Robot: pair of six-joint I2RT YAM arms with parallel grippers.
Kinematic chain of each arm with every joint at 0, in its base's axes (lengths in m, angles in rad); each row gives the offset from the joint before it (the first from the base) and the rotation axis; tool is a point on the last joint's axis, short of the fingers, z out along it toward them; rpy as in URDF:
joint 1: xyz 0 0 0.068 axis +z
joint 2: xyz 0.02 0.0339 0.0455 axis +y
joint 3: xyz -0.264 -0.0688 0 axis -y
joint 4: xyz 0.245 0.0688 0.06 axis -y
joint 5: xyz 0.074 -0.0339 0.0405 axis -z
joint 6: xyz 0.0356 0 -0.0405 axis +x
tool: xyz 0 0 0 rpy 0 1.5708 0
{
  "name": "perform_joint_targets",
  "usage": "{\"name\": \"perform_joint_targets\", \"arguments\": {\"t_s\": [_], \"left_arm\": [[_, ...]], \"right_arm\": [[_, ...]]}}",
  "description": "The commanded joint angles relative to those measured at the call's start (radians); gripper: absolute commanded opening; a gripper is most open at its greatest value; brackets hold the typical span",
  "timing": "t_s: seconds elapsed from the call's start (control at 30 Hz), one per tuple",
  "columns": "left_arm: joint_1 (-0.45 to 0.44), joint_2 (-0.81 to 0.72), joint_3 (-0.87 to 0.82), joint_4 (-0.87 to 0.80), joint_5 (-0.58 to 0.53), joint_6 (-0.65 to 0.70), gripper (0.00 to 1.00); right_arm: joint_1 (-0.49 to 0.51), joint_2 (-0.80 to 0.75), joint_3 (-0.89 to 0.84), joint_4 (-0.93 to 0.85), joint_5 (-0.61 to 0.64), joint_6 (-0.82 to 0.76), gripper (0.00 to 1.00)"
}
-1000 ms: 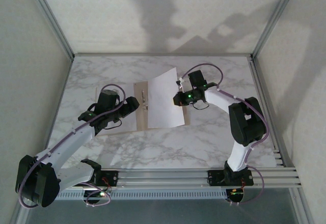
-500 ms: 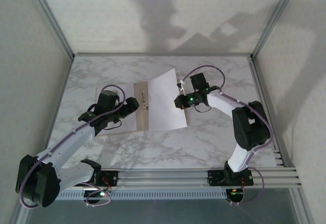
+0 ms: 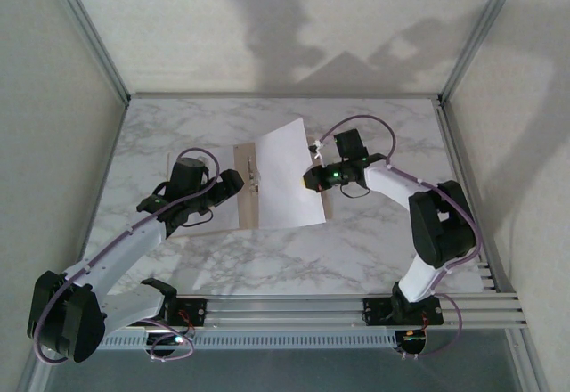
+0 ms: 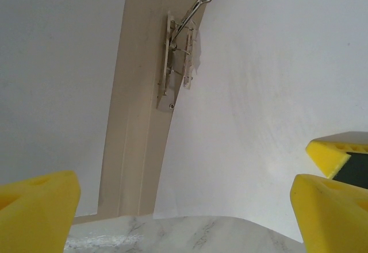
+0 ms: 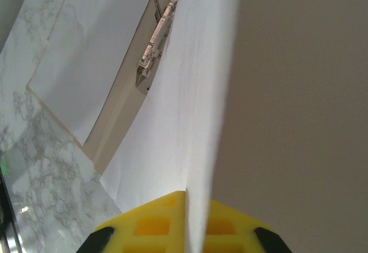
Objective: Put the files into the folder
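The step in hand is judged to be the laying of the files (image 3: 285,178) onto the right half of the open folder (image 3: 247,198), which lies flat on the marble table (image 3: 356,240) between the 2 arms. The right gripper (image 3: 312,176) is seen at the outer edge of the paper. In the right wrist view its yellow pads (image 5: 187,218) are clamped tight on that edge, so that the paper (image 5: 184,121) rises towards the camera while its inner edge rests beside the metal clip (image 5: 154,46) at the crease. Whether 1 sheet or several are pinched cannot be told. The left gripper (image 3: 233,183) is held over the folder's left half with its jaws spread wide and nothing between them; through its camera the tan spine (image 4: 135,121), the clip (image 4: 178,57) with its lever raised, and the curved paper (image 4: 247,121) are seen. As for contents, a left-hand sheet (image 5: 92,52) is already lying flat on the other half, just beside the spine. The next move is judged to call for the lifted edge to be lowered until the paper lies flat inside the cover's outline, with the inner edge kept against the clip. Only then should the grip be released. A slip sideways or a crease at the pinched edge is to be guarded against.
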Motion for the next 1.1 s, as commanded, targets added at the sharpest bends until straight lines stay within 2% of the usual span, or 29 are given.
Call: {"name": "perform_joint_targets", "arguments": {"t_s": [0.0,0.3,0.57,0.87,1.07], "left_arm": [[0.010,-0.011,-0.015,-0.005,0.006,0.013,0.94],[0.015,-0.010,-0.015,-0.008,0.009,0.016,0.94],[0.016,-0.004,-0.011,-0.006,0.014,0.018,0.94],[0.020,0.005,-0.004,-0.012,0.019,0.025,0.94],[0.022,0.013,0.001,-0.012,0.023,0.026,0.94]], "right_arm": [[0.005,0.039,0.034,0.007,-0.033,0.007,0.00],[0.005,0.079,0.077,-0.020,-0.031,0.001,0.00],[0.006,0.136,0.158,-0.118,0.006,-0.039,0.00],[-0.008,0.218,0.289,-0.296,-0.034,-0.095,0.00],[-0.023,0.235,0.303,-0.300,-0.045,-0.078,0.00]]}}
